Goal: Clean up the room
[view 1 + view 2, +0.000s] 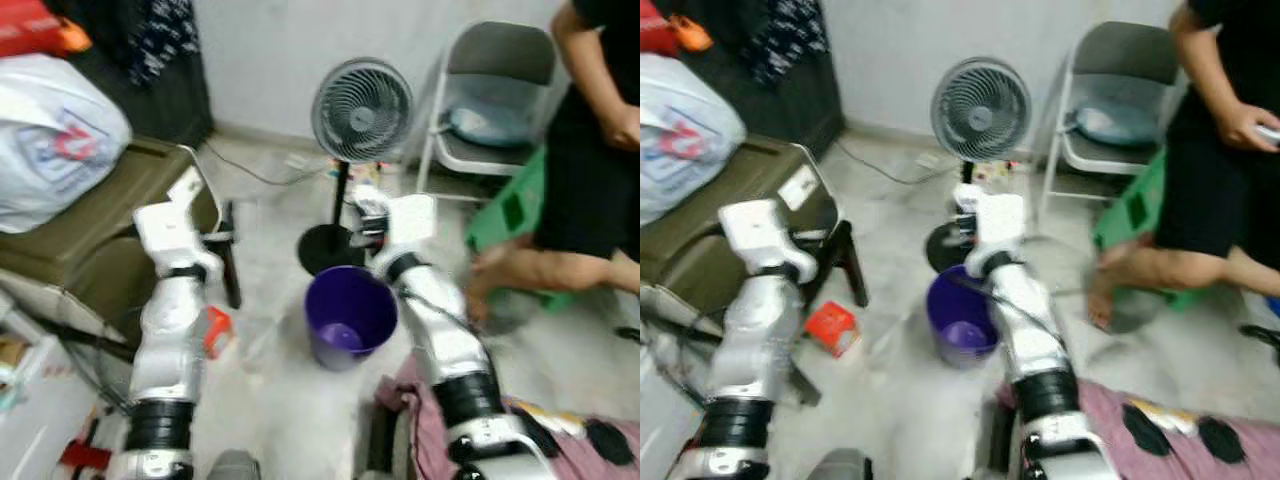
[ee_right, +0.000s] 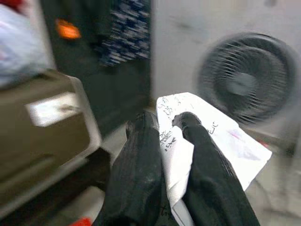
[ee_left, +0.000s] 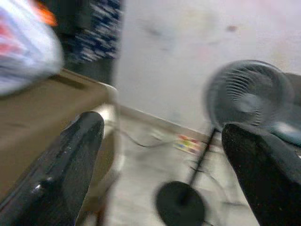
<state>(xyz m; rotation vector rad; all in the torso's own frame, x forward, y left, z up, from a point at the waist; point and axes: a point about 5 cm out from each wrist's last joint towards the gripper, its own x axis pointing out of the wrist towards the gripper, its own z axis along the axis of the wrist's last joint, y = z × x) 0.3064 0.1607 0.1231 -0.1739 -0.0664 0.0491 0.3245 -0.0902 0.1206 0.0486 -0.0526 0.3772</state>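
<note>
right gripper (image 2: 164,136): fingers pinched tight on a crumpled sheet of white paper (image 2: 211,136) w/ handwriting on it; paper sticks out past the tips. Held up in the air above the bin, btw bin and fan.
left gripper (image 3: 164,155): wide open, nothing in it, big gap btw the two black fingers. Raised over the floor, next to the olive box.
purple bin (image 1: 350,315): round, upright on the pale floor just in front of the robot, right under/behind the right forearm. Smth pale purple at the bottom, can't tell what.
fan (image 1: 362,110): grey pedestal fan on a black round base, right behind the bin, near the wall.
olive box (image 1: 90,235): big brownish box on the robot's left, white plastic bag (image 1: 50,140) sitting on top.
red pack (image 1: 832,328): small, on the floor by the left arm.
chair (image 1: 495,95): grey folding chair at the wall, right of the fan.
person (image 1: 590,160): sitting far right, dark clothes, bare legs, next to smth green.
pink cloth (image 1: 1160,430): low right, near the robot's right side.
pics: pretty blurry overall.
</note>
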